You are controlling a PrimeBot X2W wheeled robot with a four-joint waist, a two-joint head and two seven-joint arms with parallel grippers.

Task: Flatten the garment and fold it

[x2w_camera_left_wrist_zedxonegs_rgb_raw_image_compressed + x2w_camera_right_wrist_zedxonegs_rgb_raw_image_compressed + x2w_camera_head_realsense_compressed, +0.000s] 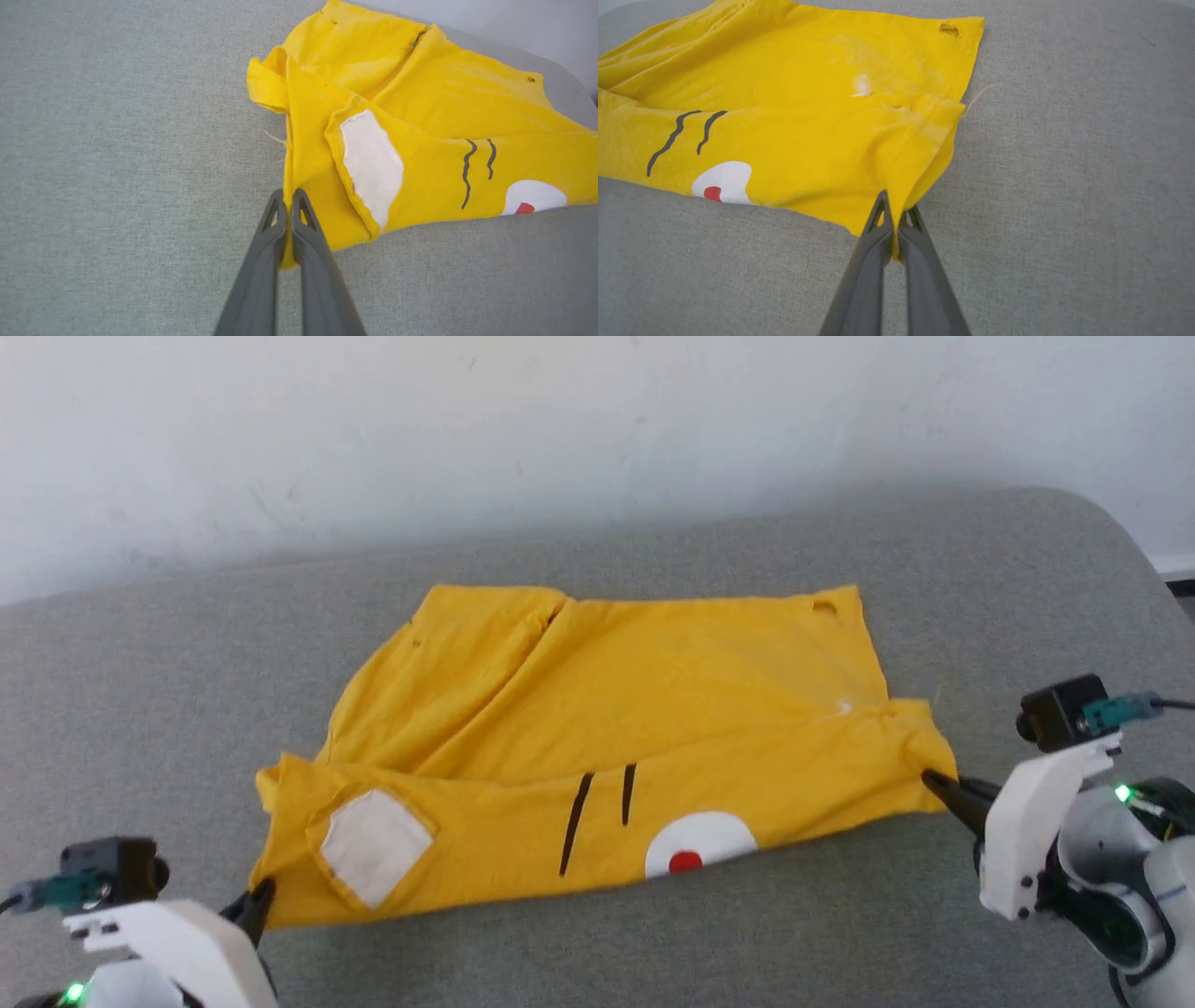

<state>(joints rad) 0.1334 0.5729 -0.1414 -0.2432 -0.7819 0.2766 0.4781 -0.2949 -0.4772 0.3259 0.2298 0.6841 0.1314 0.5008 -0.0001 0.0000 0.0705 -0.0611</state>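
Grey woven cloth covers the broad padded surface (pixel 653 952), which runs back to a plain white wall (pixel 560 429) and curves away at the far right corner. On the middle of it lies the garment (pixel 653 709), a bright yellow T-shirt spread sideways and only partly flat: its near strip is doubled back over the rest, so the fold hides part of the body beneath, and a sleeve sits bunched at the left end. At the near left corner the left hand (pixel 260 899) has its two dark fingers pressed together with a pinch of yellow hem between them. At the right end the right hand (pixel 934 782) is likewise clamped tight on the cloth's corner, which rises a little into the grip. Across the folded strip runs the print: a white patch (pixel 373 845) near the left, two thin black stripes (pixel 602 803) about the middle, then a white oval (pixel 698 845) with a red dot (pixel 684 861) at the near edge. A small hole (pixel 824 608) shows by the far right corner, and a loose thread (pixel 980 95) trails off the right edge onto the grey.
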